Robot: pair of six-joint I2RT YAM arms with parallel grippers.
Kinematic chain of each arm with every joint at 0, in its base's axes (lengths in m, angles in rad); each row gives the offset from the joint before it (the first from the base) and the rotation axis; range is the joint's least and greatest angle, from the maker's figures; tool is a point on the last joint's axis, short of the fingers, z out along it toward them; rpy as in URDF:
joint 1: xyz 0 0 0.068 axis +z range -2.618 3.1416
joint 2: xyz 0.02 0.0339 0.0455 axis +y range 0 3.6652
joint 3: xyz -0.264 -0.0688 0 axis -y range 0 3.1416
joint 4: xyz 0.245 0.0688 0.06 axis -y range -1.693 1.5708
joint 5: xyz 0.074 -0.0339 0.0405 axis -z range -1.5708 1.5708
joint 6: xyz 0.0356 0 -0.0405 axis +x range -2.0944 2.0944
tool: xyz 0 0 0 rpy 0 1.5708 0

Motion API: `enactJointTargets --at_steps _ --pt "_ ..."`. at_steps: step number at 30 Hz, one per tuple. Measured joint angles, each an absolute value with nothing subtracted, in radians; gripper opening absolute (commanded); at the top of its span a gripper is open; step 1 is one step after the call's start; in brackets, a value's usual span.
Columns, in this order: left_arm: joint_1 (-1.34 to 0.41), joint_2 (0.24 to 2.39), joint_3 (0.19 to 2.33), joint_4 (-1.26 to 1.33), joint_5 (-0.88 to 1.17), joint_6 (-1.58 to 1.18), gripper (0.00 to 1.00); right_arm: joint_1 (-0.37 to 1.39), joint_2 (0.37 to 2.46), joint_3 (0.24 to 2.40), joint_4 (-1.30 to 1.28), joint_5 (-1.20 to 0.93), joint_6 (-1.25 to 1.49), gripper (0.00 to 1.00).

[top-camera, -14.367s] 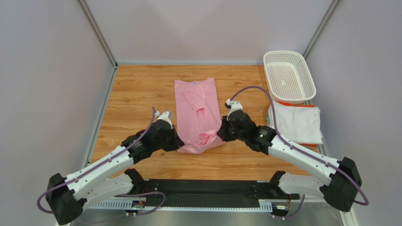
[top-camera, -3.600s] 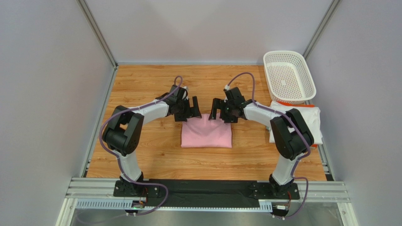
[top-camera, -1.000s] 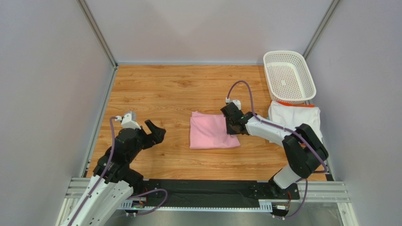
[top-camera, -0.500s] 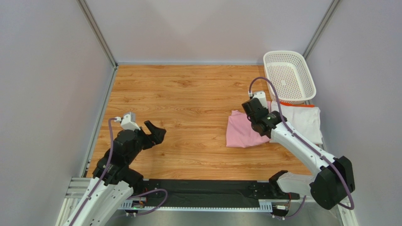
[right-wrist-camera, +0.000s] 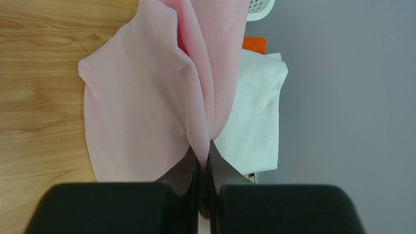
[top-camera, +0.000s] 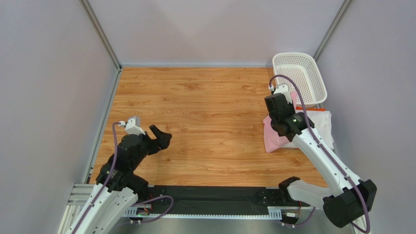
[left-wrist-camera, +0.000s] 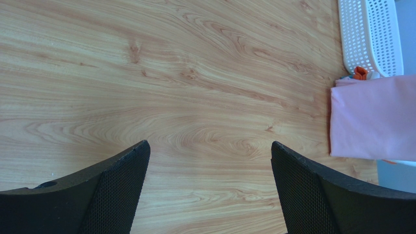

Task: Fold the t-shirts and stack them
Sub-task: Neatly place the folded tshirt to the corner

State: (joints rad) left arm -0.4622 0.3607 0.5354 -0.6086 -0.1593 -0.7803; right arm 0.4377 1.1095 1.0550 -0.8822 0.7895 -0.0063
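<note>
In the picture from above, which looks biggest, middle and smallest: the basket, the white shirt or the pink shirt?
Largest: basket.
Next: white shirt.
Smallest: pink shirt.
The right arm covers part of both shirts, so those two are unsure.

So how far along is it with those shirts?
Both look folded: the white shirt lies by the basket. In hand: the right gripper pinches the pink shirt, partly over the white one. To do: lay it flat on top and let go. The left gripper hangs open, idle.
</note>
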Motion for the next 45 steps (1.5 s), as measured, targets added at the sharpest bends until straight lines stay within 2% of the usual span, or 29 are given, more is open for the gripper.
enactJointTargets --at_steps 16,27,33,39,40,45 --pt "-0.462 0.35 0.535 -0.609 -0.171 -0.784 1.0 0.369 1.011 1.221 -0.885 0.72 -0.033 0.0" --pt "-0.462 0.341 0.535 -0.61 -0.185 -0.788 1.0 0.134 1.021 1.211 -0.88 0.653 -0.023 0.0" --pt "-0.462 0.341 0.535 -0.612 -0.191 -0.788 1.0 -0.091 1.06 1.129 -0.844 0.636 -0.024 0.0" --pt "-0.462 0.32 0.535 -0.621 -0.204 -0.794 1.0 -0.244 1.131 1.063 -0.745 0.554 -0.028 0.0" --pt "-0.462 0.314 0.534 -0.62 -0.208 -0.798 1.0 -0.258 1.145 1.062 -0.734 0.545 -0.027 0.04" --pt "-0.462 0.301 0.525 -0.626 -0.223 -0.806 1.0 -0.293 1.191 1.061 -0.698 0.517 -0.024 0.07"
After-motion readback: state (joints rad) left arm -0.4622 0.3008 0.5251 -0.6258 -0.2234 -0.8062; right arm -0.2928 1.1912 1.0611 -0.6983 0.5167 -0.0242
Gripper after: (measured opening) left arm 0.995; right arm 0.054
